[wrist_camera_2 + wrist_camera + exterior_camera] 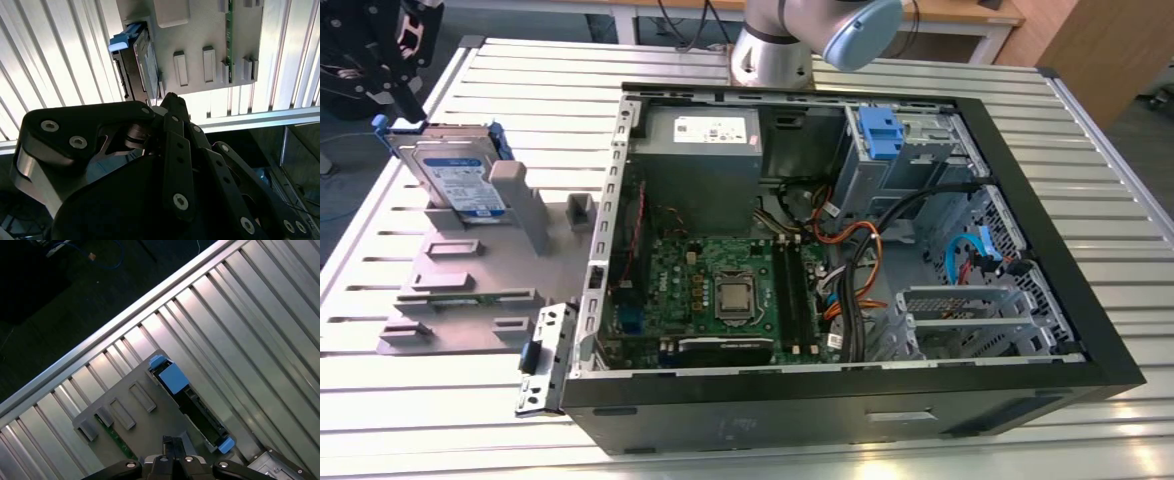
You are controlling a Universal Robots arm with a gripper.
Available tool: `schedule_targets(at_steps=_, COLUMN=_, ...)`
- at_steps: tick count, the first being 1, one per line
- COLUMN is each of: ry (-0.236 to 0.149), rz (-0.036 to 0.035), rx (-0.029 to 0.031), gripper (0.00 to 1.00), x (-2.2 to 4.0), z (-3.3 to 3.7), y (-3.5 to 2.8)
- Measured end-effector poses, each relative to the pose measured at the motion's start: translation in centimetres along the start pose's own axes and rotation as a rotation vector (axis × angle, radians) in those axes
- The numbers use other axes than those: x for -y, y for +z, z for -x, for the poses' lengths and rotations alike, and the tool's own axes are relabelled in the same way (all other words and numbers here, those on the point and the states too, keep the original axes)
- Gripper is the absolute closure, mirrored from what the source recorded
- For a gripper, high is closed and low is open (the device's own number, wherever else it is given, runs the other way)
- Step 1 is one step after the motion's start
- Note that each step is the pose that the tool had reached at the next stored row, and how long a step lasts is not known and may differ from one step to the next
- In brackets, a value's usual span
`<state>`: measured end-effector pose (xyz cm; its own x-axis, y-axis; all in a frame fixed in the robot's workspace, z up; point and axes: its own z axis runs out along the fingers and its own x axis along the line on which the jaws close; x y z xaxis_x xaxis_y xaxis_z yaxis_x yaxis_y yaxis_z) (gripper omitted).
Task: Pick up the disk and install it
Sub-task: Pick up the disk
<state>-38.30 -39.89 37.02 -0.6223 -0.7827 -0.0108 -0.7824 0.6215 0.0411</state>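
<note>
The disk (454, 178) stands on edge in a grey holder (467, 285) on the slatted table, at the exterior view's left of the open computer case (854, 400). It is silver with a white-and-blue label and a blue carrier around it. My black gripper (408, 103) hangs just above the disk's far top corner, shut with nothing in it. In both wrist views the disk (146, 62) (196, 412) shows edge-on beyond the closed gripper (170, 97) (170, 441), apart from it.
Inside the case are a grey power supply (700, 135), a motherboard (720, 290), bundled cables (854, 260) and a metal drive bay with a blue bracket (881, 130). The holder (125, 415) also carries a green circuit strip (230, 30). The arm's base (774, 50) stands behind the case.
</note>
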Motion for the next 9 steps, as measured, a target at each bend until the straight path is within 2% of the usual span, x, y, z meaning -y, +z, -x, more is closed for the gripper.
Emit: schedule_targets(at_steps=9, ry=-0.010, rz=0.0001, rx=-0.0004, gripper=0.89, x=0.00, z=0.00, y=0.00)
